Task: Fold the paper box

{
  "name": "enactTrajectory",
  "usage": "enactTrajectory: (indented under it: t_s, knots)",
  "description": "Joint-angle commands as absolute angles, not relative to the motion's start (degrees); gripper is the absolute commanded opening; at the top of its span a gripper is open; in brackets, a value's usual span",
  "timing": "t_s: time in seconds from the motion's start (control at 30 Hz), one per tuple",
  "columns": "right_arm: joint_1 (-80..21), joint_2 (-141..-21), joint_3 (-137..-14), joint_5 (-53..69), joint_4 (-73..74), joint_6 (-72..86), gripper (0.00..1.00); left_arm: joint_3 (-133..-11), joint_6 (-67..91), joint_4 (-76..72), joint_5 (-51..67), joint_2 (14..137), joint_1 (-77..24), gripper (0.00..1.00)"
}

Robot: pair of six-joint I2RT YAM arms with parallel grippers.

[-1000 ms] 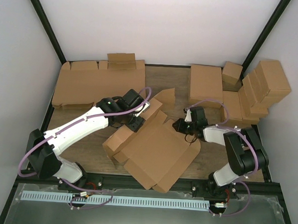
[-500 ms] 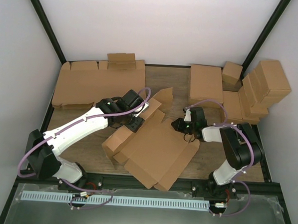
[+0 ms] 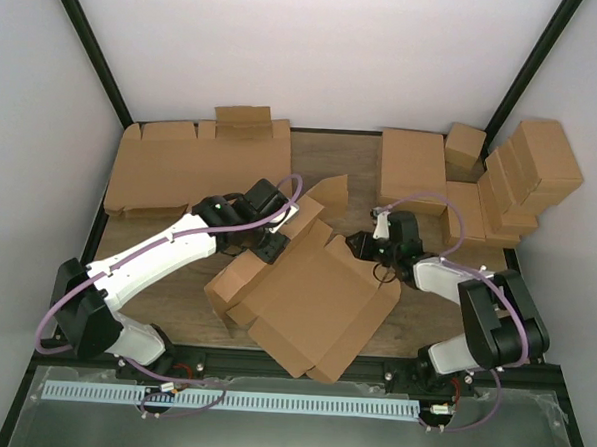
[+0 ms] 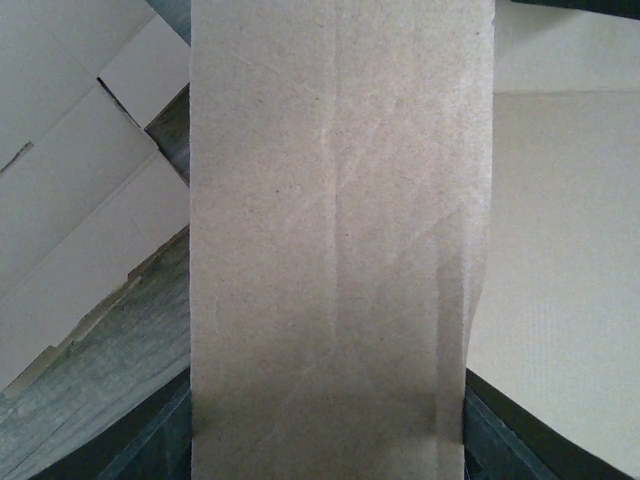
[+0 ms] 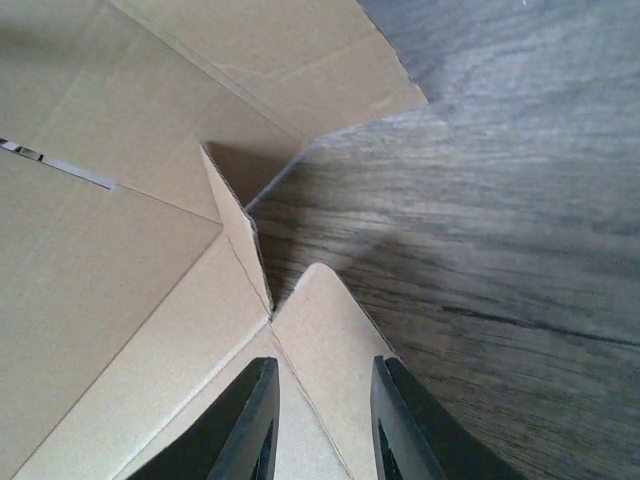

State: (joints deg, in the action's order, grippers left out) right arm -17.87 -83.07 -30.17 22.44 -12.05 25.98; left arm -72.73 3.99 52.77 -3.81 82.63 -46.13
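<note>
At 10 o'clock in the overhead view the pile of flat blanks (image 3: 196,168) sits as it did a second ago. The left arm has hardly stirred, and the left gripper (image 3: 273,240) stays at the 10 o'clock edge of the paper box (image 3: 315,299), against a lifted panel. Its wrist camera is filled by a strip of cardboard seen face-on, with only dark slivers of the fingers at the bottom corners. We cannot tell, then, whether it is clamped on that flap or merely propping it. The box lies skewed at the middle of the table (image 3: 194,303), toward 6 o'clock. It is mostly a flat sheet with one flap standing at its 12 o'clock end, and it has barely shifted. The change is on the right: the arm's elbow has swung out toward 5 o'clock and the right gripper (image 3: 362,247) has risen slightly, above the sheet's 2 o'clock edge. From its wrist we see the fingers (image 5: 250,420) a narrow gap apart, pinching nothing. A rounded tab and the notch where creases meet lie just ahead of the tips. We judge this to be lining up, not folding: no wall is raised there yet, and the task is early. The finished boxes (image 3: 521,180) at 2 o'clock are as they were.
</note>
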Motion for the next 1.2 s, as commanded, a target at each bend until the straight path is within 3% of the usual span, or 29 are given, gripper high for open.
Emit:
enactTrajectory:
  t_s: [0.0, 0.3, 0.53, 0.67, 1.17]
  knots:
    - [-17.7, -80.2, -33.6, 22.3, -13.5, 21.9, 0.28, -73.2, 3.4, 53.0, -3.3, 82.6, -46.4, 0.6]
    - [-17.7, -72.2, -31.5, 14.9, -23.6, 21.2, 0.35, -73.1, 3.5, 53.1, -3.1, 82.2, -46.4, 0.6]
    - [-17.6, -75.4, -35.4, 20.3, -23.3, 17.4, 0.49, -73.0, 3.6, 53.2, -3.1, 81.8, -46.4, 0.59]
    - [-17.7, -74.4, -32.9, 20.6, -28.7, 18.8, 0.71, -72.6, 3.7, 53.0, -2.9, 81.6, -46.4, 0.59]
    - [-17.6, -79.3, -31.4, 21.6, -36.9, 14.1, 0.76, -72.1, 3.7, 52.7, -2.3, 81.4, -46.4, 0.59]
